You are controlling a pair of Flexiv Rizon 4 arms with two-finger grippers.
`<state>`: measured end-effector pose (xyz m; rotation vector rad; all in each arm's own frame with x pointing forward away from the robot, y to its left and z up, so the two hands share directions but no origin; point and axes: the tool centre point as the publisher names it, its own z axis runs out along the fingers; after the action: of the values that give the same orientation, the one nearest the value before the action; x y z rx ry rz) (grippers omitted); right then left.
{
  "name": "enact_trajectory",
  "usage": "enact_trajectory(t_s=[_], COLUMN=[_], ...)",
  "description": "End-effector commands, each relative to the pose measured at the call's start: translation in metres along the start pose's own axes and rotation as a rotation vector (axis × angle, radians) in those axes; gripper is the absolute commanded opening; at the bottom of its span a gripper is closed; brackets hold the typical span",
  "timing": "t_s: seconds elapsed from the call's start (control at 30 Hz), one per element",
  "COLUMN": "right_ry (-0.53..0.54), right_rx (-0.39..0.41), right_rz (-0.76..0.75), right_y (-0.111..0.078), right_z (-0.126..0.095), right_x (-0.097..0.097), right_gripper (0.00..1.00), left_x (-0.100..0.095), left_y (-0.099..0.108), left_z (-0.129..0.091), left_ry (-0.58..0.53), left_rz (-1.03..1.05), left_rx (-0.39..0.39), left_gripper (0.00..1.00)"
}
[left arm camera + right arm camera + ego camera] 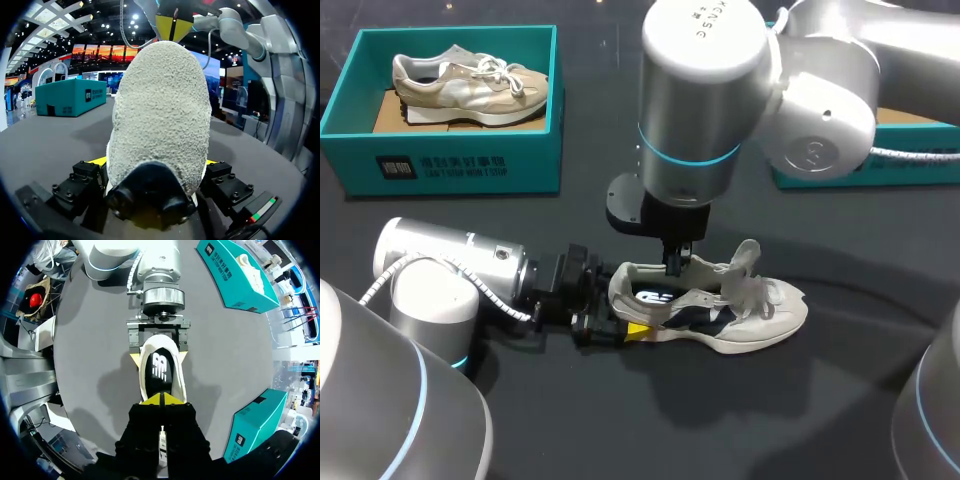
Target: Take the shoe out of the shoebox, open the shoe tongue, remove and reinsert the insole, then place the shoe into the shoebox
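A white and navy shoe stands upright on the dark table, toe to the right, its tongue pulled up. A black insole lies inside it. My left gripper lies low at the heel, and its yellow fingertips press the heel from both sides. In the left wrist view the grey heel fills the gap between the fingers. My right gripper comes straight down into the shoe's opening. It is shut, its yellow tips together just over the insole's front part.
A teal shoebox at the back left holds a beige shoe. A second teal box stands at the back right, partly behind my right arm. Bare table lies in front of the shoe.
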<state>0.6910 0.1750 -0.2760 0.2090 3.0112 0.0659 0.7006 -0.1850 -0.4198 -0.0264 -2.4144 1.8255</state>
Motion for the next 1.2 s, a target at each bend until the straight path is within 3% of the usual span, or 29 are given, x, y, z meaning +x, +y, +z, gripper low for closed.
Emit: enact_trajectory(t_s=[0.03, 0.2, 0.67, 0.87, 1.2], right_ry=[0.014, 0.017, 0.017, 0.032, 0.028], right_rx=[-0.002, 0.018, 0.018, 0.018, 0.014], right_rz=[-0.002, -0.059, -0.059, -0.096, -0.115], right_y=[0.0, 0.001, 0.001, -0.003, -0.007], right_z=[0.008, 0.035, 0.035, 0.061, 0.08], right_x=[-0.002, -0.004, -0.004, -0.009, -0.009], right_gripper=[0.0, 0.0, 0.0, 0.0, 0.0], left_x=[-0.003, -0.003, -0.003, -0.003, -0.003], left_y=[0.003, 0.003, 0.003, 0.003, 0.003], left_z=[-0.001, -0.001, -0.001, -0.001, -0.001], left_ry=[0.001, 0.001, 0.001, 0.001, 0.001], left_rz=[0.0, 0.0, 0.0, 0.0, 0.0], left_rx=[-0.003, -0.003, -0.003, -0.003, -0.003], left_gripper=[0.0, 0.0, 0.0, 0.0, 0.0])
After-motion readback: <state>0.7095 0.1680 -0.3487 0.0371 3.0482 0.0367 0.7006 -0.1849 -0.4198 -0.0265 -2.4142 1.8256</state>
